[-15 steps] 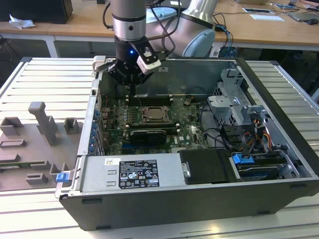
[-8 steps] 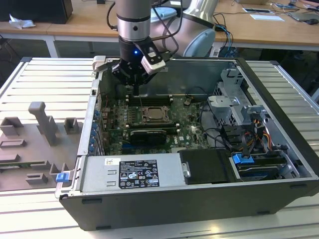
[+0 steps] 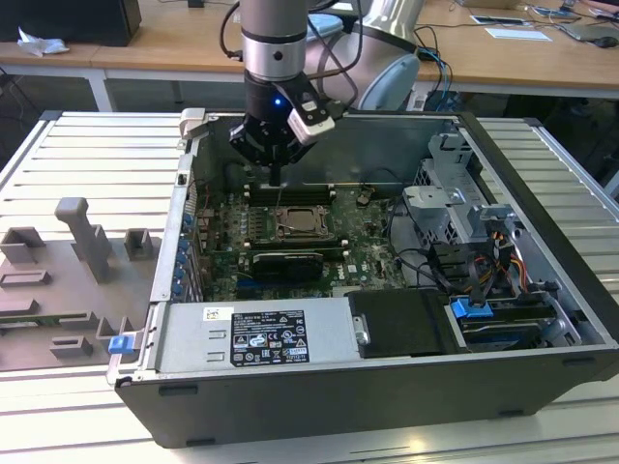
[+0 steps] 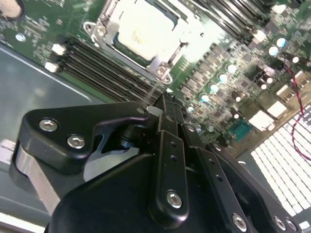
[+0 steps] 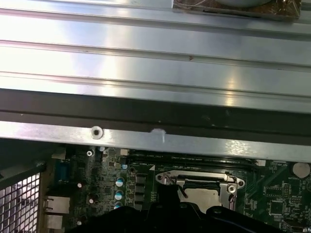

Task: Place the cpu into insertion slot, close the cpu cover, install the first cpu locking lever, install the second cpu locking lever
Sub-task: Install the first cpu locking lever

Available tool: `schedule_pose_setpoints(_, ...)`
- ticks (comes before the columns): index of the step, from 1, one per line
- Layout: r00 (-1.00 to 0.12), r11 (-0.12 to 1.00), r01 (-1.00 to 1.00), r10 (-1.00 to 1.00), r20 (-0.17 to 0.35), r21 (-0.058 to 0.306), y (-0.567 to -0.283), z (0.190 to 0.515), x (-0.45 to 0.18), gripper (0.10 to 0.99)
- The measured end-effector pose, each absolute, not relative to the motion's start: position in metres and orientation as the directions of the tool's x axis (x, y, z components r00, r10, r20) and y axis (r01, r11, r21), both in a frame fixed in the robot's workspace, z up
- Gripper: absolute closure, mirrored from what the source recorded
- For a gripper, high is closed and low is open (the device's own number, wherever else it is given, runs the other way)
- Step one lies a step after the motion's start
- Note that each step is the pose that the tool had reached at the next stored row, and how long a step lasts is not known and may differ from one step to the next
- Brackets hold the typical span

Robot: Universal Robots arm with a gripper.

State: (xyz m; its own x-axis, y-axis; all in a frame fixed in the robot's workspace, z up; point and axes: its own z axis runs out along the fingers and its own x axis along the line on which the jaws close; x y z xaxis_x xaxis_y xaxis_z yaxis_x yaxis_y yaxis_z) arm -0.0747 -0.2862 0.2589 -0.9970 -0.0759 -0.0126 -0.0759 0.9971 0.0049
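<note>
— Is any writing showing?

— A white label [image 3: 268, 338] is lying on the grey power supply [image 3: 189, 338], on the near side of the insertion slot [image 3: 279, 230] in the exterior view. Its black print is too small to make out. Fine white lettering is also running over the green board [image 4: 233, 53] beside the slot, and that is unreadable too.

— How is the arm standing?

— The arm [image 3: 274, 39] is coming straight down with its wrist vertical. The gripper [image 3: 278, 182] is hanging just beyond the slot's far side, over the black memory slots [image 4: 97, 65].

— And the claw?

— Its fingers [image 4: 167, 145] are pressing together, with nothing showing between them.

— Where is the cpu?

— The cpu [image 3: 302, 221] is sitting in the slot. Its pale top is showing through the window of the cpu cover [image 4: 154, 61], which is lying flat over it.
</note>
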Motion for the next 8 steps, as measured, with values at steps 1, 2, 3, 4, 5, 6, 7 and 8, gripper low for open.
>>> schedule_pose_setpoints(1,-0.997,0.997,-0.076,-0.076,-0.012,0.004,-0.286,0.259,-0.072,0.98)
schedule_pose_setpoints(2,-0.997,0.997,-0.076,-0.076,-0.012,0.004,-0.286,0.259,-0.07,0.98)
schedule_pose_setpoints(3,-0.997,0.997,-0.076,-0.076,-0.012,0.003,-0.286,0.259,-0.067,0.98)
schedule_pose_setpoints(4,-0.997,0.997,-0.076,-0.076,-0.012,0.003,-0.286,0.259,-0.066,0.98)
schedule_pose_setpoints(5,-0.997,0.997,-0.076,-0.076,-0.012,0.003,-0.286,0.259,-0.064,0.98)
schedule_pose_setpoints(6,-0.997,0.997,-0.076,-0.076,-0.012,0.003,-0.286,0.259,-0.062,0.98)
schedule_pose_setpoints(7,-0.997,0.997,-0.076,-0.076,-0.012,0.003,-0.286,0.259,-0.061,0.98)
schedule_pose_setpoints(8,-0.997,0.997,-0.076,-0.076,-0.012,0.003,-0.286,0.258,-0.058,0.98)
